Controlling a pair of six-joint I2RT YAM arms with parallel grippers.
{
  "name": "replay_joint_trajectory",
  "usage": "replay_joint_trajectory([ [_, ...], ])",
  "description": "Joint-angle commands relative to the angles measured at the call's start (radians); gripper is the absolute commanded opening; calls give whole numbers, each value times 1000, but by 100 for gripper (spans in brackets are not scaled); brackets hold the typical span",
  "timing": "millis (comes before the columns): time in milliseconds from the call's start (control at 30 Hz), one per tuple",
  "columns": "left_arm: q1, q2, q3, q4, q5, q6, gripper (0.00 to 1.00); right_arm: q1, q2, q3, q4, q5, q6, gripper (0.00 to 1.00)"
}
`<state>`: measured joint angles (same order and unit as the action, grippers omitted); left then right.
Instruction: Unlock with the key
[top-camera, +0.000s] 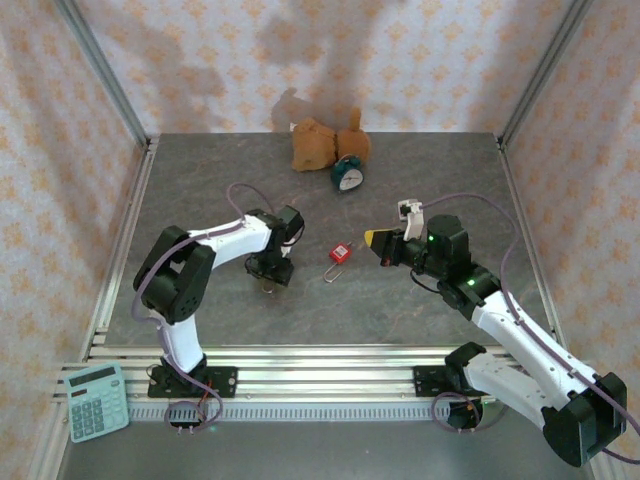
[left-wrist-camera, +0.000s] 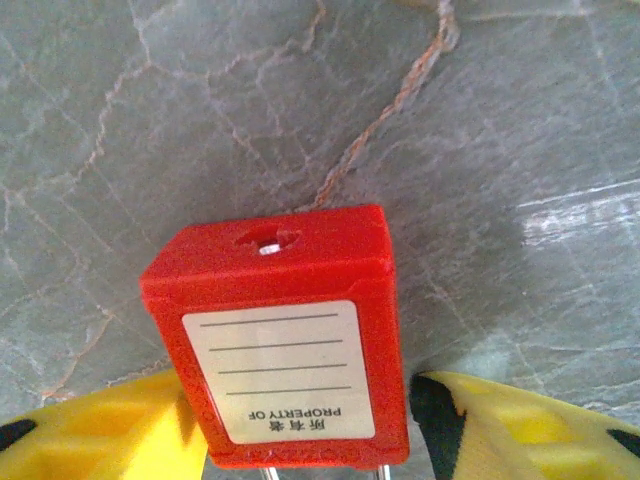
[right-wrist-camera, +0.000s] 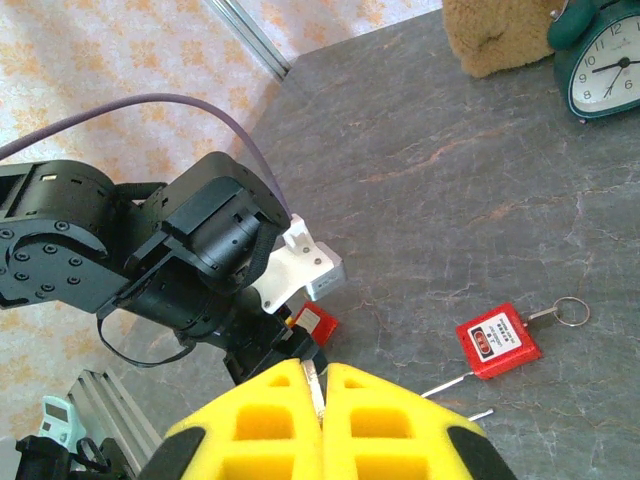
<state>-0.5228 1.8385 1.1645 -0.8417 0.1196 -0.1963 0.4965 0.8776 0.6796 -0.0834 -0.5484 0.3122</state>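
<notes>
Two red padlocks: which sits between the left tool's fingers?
The lined-label padlock, keyhole end up; the other padlock lies flat mid-table, ring attached.

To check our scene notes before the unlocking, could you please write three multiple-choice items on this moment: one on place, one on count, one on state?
1. Where is the alarm clock? A) Beside the plush toy, far on the table. B) On the calculator. C) On the wall.
2. How many red padlocks are in the right wrist view? A) One. B) Two. C) Four.
3. The right pincer is: A) wide open. B) shut on a padlock. C) shut on the key.
Answers: 1 A, the clock sits against the toy. 2 B, one lies flat, another is by the left arm. 3 C, its fingers meet around the thin key.
</notes>
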Motion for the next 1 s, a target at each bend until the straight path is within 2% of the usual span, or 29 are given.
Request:
replay_joint_trajectory([
  [0, -35, 20, 51, -46, 36, 4, 61, 1, -19, 1, 8, 12, -19, 3],
  [167, -34, 18, 82, -73, -51, -53, 58, 1, -18, -3, 15, 11, -15, 3],
  [400, -41, 42, 42, -57, -62, -81, 55, 1, -19, -6, 15, 7, -18, 3],
  [567, -52, 51, 37, -77, -110, -80, 52, 1, -18, -9, 24, 5, -13, 3],
  [967, -59, 27, -3, 2, -135, -94, 36, 1, -19, -5, 19, 4, -11, 3],
])
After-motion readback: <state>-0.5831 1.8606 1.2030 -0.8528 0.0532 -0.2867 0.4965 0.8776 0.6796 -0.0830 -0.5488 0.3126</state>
